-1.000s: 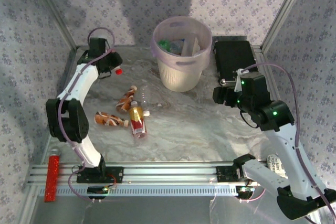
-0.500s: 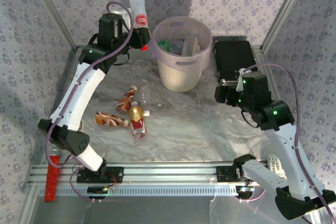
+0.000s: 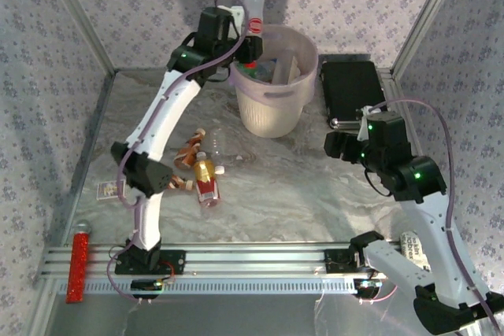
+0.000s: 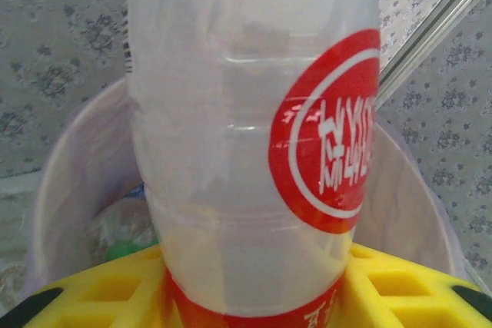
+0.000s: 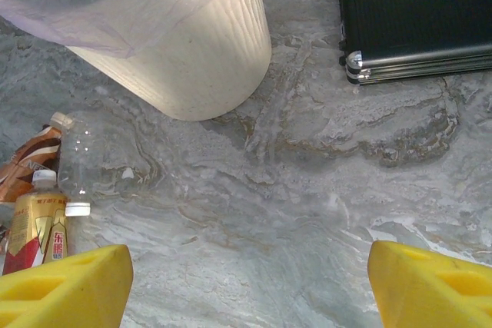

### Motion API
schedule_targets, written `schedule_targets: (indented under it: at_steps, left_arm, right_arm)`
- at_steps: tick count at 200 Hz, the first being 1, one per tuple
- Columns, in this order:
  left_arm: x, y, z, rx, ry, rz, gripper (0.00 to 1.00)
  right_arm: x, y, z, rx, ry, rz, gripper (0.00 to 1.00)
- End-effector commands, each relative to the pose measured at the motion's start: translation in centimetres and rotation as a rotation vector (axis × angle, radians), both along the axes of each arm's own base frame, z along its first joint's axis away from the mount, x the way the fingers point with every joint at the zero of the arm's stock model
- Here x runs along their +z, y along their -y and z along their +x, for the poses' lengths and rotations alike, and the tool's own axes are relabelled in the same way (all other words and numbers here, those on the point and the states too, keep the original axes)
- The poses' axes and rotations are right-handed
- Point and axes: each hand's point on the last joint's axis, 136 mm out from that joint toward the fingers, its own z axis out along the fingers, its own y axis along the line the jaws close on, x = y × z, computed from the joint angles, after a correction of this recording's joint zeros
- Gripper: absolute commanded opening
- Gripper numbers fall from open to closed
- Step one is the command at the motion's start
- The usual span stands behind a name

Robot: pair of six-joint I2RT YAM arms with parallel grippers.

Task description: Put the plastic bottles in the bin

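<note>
Left gripper (image 3: 242, 35) is clamped on a clear, red-labelled bottle (image 3: 253, 1) stood on end, its long axis near vertical, directly over the bin (image 3: 272, 92) at its left rim. Right gripper (image 3: 340, 145) hangs open and empty, right of the bin. Judgement: release comes next.

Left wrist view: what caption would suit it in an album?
Left end effector gripping a clear, red-labelled bottle, the open mouth of the pale bin right behind it.
</note>
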Motion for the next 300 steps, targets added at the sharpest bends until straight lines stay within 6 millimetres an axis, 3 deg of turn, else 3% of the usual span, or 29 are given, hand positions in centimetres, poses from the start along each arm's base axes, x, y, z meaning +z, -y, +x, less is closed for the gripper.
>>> schedule_targets:
  at_steps: [1, 9, 17, 34, 87, 150, 183, 218, 265, 281, 300]
  left_arm:
    - [0.1, 0.9, -1.1, -0.052, -0.011, 0.065, 0.47]
    - [-0.7, 1.2, -1.2, -0.060, -0.023, 0.089, 0.48]
    - [-0.1, 1.2, -1.5, -0.063, 0.005, 0.084, 0.48]
    - [-2.4, 2.0, -1.3, -0.084, -0.051, 0.118, 0.50]
    - [-5.6, 2.6, -2.1, -0.122, -0.110, 0.197, 0.52]
    - [-8.2, 2.0, -3.3, -0.171, -0.191, 0.289, 0.83]
    - [-6.3, 1.0, -3.9, -0.157, -0.160, 0.286, 0.86]
    - [-1.7, 0.2, -5.4, -0.157, -0.082, 0.223, 0.86]
    - [4.6, -2.4, -7.9, -0.120, 0.019, 0.145, 0.85]
    - [5.2, -4.1, -8.4, -0.080, 0.019, 0.162, 0.84]
    - [4.5, -6.4, -8.8, -0.038, -0.033, 0.196, 0.82]
  right_arm:
    - [0.2, 0.6, -0.8, -0.024, -0.011, 0.009, 0.82]
    - [0.3, 0.6, -0.9, -0.024, -0.010, 0.006, 0.82]
    - [0.4, 0.7, -0.9, -0.024, -0.008, 0.004, 0.82]
    - [0.4, 0.7, -0.9, -0.025, -0.007, 0.002, 0.82]
    - [0.2, 0.6, -0.6, -0.021, -0.012, 0.001, 0.82]
    - [0.0, 0.3, 0.1, -0.019, -0.009, 0.005, 0.82]
    - [0.3, 0.3, 0.2, -0.020, -0.001, 0.012, 0.81]
    - [0.8, -0.1, 0.8, -0.009, 0.013, 0.021, 0.81]
    - [4.1, -2.2, 3.3, 0.049, 0.081, 0.049, 0.80]
    - [4.8, -3.6, 4.2, 0.085, 0.094, 0.048, 0.79]
    - [5.1, -5.4, 4.9, 0.132, 0.096, 0.035, 0.78]
